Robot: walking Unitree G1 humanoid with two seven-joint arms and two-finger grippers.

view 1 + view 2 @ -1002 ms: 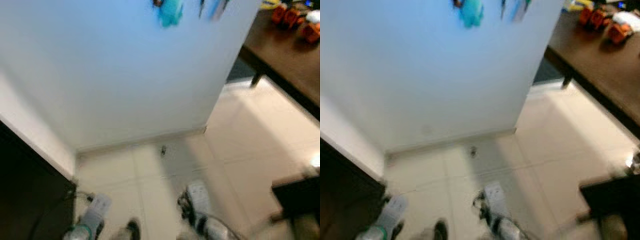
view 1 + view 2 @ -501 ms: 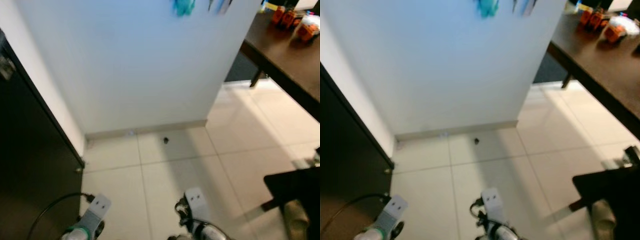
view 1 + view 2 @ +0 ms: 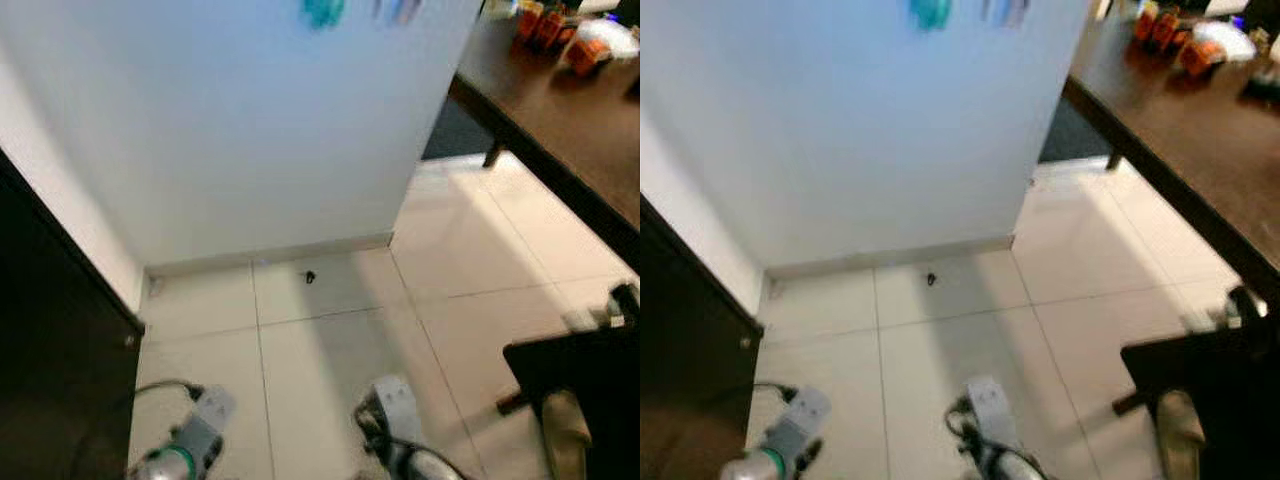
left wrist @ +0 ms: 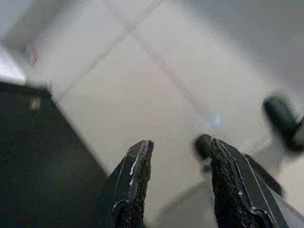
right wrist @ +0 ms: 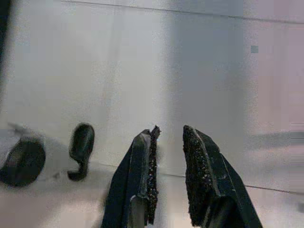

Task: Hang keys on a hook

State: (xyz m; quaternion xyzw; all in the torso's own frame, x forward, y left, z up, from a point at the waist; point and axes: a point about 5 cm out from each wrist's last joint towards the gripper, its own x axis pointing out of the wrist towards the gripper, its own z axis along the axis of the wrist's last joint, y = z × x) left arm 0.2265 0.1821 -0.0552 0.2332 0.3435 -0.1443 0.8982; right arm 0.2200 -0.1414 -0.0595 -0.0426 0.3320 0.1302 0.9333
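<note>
High on the white wall [image 3: 250,130] hang a teal item [image 3: 322,10] and some blurred, thin bluish pieces [image 3: 398,10]; whether these are hooks or keys I cannot tell. A small dark object [image 3: 309,277] lies on the tiled floor near the baseboard. Both arms hang low over the floor, the left arm [image 3: 190,445] and the right arm [image 3: 395,440]. My left gripper [image 4: 180,145] is open with nothing between its fingers. My right gripper [image 5: 168,129] shows a narrow gap between its pads [image 5: 153,156], also holding nothing.
A dark cabinet [image 3: 50,350] stands close on the left. A dark brown table [image 3: 560,110] with orange objects [image 3: 545,22] runs along the right. A dark seat [image 3: 585,365] and a tan shoe [image 3: 565,440] sit at the lower right. Pale floor tiles [image 3: 330,350] lie ahead.
The whole picture has shifted and blurred, so the camera has moved; the wall and table now sit further left. Both arms still hang low.
</note>
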